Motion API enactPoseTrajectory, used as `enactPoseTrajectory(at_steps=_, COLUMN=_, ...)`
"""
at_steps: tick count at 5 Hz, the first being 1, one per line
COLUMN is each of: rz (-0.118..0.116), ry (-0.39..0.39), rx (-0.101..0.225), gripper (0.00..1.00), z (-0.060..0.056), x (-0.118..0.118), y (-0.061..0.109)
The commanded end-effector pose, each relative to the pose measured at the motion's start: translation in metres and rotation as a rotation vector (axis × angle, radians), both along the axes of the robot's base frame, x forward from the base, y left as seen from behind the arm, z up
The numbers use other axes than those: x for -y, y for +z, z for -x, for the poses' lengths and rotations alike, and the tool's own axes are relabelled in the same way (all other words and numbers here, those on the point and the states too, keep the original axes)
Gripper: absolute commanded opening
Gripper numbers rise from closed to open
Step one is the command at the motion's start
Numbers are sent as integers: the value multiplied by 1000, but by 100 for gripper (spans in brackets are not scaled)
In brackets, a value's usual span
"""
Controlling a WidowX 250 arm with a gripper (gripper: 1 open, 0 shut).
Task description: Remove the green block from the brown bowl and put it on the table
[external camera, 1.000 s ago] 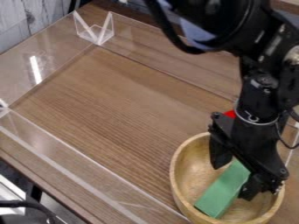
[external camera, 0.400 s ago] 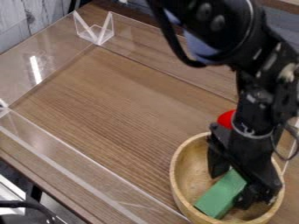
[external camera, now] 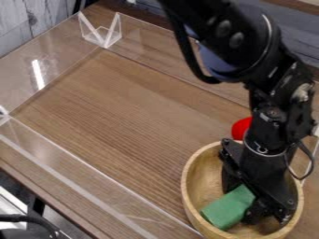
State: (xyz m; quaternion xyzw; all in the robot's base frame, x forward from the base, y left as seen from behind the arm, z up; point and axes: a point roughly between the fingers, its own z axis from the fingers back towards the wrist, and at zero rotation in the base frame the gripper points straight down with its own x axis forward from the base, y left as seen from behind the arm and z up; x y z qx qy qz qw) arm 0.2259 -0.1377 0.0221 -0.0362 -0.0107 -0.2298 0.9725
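Note:
The green block [external camera: 228,209] lies tilted inside the brown bowl [external camera: 191,187] at the table's [external camera: 125,103] near right corner. Only the block's lower left part shows. My gripper [external camera: 258,191] points straight down into the bowl, low over the block's upper end. Its black fingers [external camera: 237,173] stand on either side of that end, shut on it. The black arm hides the far right of the bowl.
A red toy [external camera: 243,125] shows just behind the bowl, mostly hidden by the arm. Low clear acrylic walls [external camera: 50,159] run along the table's edges, and a small clear stand [external camera: 100,30] sits at the back left.
My gripper has sunk deeper into the bowl over the green block, and its fingers have closed onto the block's upper end. The block has shifted slightly.

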Motion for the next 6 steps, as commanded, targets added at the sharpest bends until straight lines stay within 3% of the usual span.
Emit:
enactPoseTrajectory(at_steps=1, rz=11, ry=1, rx=17, gripper=0, z=-4, x=1, y=2)
enactPoseTrajectory(at_steps=6, rz=18, ry=4, rx=30, gripper=0, z=-5, x=-3, y=17)
